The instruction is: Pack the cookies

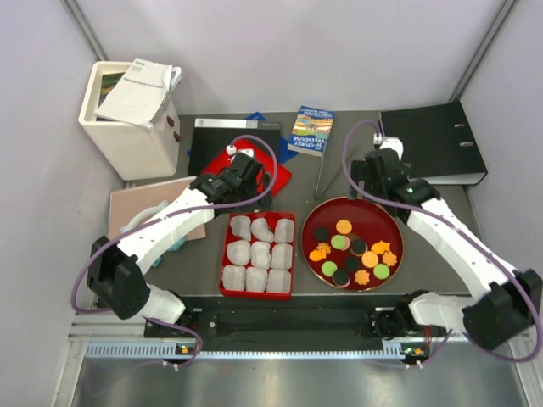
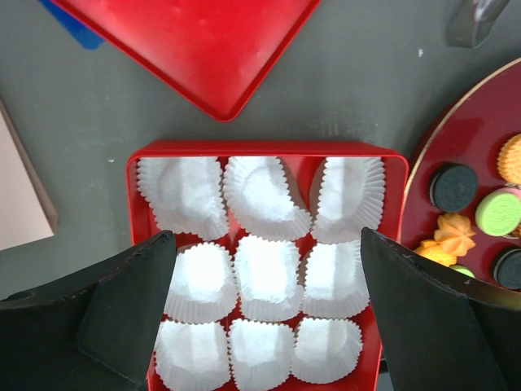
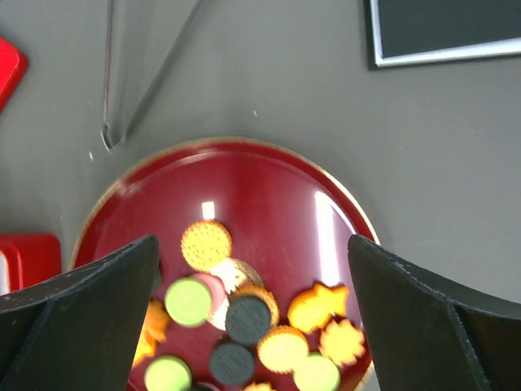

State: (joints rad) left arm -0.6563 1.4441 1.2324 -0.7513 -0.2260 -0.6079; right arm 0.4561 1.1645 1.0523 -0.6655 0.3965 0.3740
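The cookies (image 1: 352, 252) lie on a round dark red plate (image 1: 383, 222): black, green and orange discs and orange leaf shapes. They also show in the right wrist view (image 3: 248, 318). A red box (image 1: 227, 254) holds several white paper liners (image 2: 264, 269) and no cookies. My left gripper (image 2: 264, 318) is open above the box's far part. My right gripper (image 3: 254, 314) is open above the plate's far part. Both are empty.
A red lid (image 1: 271, 175) lies behind the box. Metal tongs (image 1: 321, 180) lie beyond the plate. A black binder (image 1: 433, 142), a booklet (image 1: 310, 130), a white bin (image 1: 129, 119) and a tan board (image 1: 136, 208) stand around the back and left.
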